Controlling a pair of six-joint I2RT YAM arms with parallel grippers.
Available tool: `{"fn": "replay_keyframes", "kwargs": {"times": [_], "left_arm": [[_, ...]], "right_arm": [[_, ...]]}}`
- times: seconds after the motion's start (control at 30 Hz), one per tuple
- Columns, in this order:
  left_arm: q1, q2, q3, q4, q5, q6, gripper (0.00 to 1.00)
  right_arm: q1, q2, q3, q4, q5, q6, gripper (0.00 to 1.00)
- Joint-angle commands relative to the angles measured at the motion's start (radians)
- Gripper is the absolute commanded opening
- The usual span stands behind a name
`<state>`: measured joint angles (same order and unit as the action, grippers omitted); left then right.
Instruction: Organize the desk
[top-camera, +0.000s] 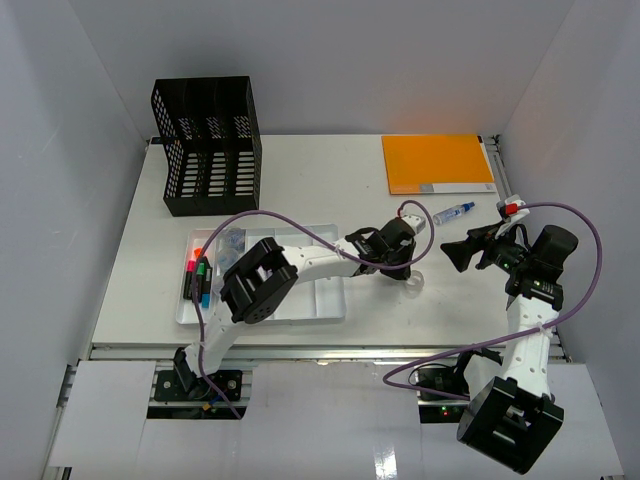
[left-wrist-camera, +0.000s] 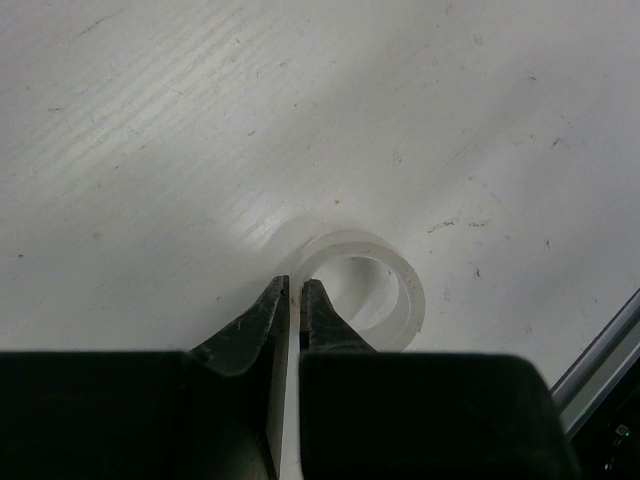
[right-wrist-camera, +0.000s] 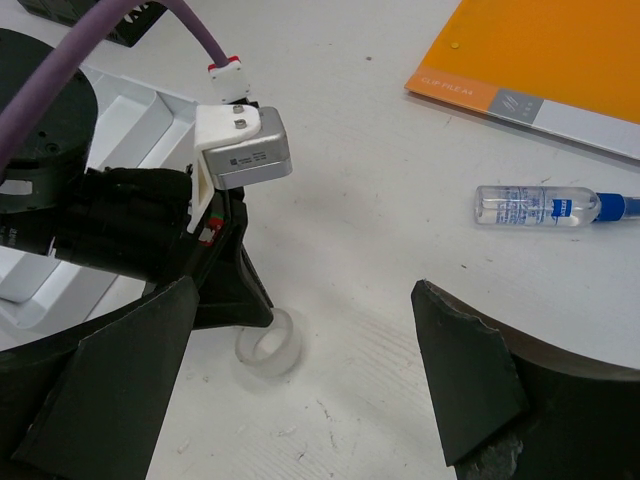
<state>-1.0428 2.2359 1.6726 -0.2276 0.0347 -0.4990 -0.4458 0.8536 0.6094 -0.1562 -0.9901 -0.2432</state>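
**Left jaws pinching tape ring, right jaws spread**

Left jaws: pressed together on the wall of the translucent tape ring (left-wrist-camera: 352, 246). 1 finger (left-wrist-camera: 255, 325) is outside the wall and the other is inside the hole. The ring sits flat on the desk (top-camera: 330, 185), in the front half, just right of the white tray (top-camera: 322, 292).

Right jaws: spread wide with nothing between them, hanging over bare desk to the right of the ring and pointing toward it.

The desk carries everything here, with its metal rail (top-camera: 330, 349) along the near edge.

Around:
- A small clear bottle (top-camera: 453, 212) with a blue cap lies on its side behind the ring, just in front of the orange folder (top-camera: 437, 162).
- The folder lies flat at the back right.
- A black mesh file rack (top-camera: 207, 145) stands upright at the back left.
- The tray holds markers (top-camera: 197, 275) in its left compartment. There is something clear in a rear compartment, but I can't tell what it is.

In the way:
- My left arm (top-camera: 320, 260) stretches across the tray and hides its middle.
- The left wrist camera block (right-wrist-camera: 245, 145) sits above and behind the ring.
- A purple cable (top-camera: 290, 225) loops over the tray.
- To the right of the ring there is only desk surface.
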Motion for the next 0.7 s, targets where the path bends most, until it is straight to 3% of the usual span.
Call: {"fn": "replay_keyframes", "kwargs": {"times": [0.0, 0.37, 0.67], "left_arm": [[0.007, -0.192, -0.029, 0.019, -0.071, 0.043, 0.0], [0.107, -0.497, -0.251, 0.014, -0.083, 0.086, 0.0], [0.342, -0.817, -0.596, -0.081, -0.037, 0.168, 0.0]], "right_arm": [[-0.007, 0.002, 0.001, 0.023, -0.001, -0.01, 0.94], [-0.008, 0.001, 0.0, 0.023, 0.001, -0.016, 0.94], [-0.008, 0.006, -0.008, 0.019, 0.002, -0.035, 0.94]]}}
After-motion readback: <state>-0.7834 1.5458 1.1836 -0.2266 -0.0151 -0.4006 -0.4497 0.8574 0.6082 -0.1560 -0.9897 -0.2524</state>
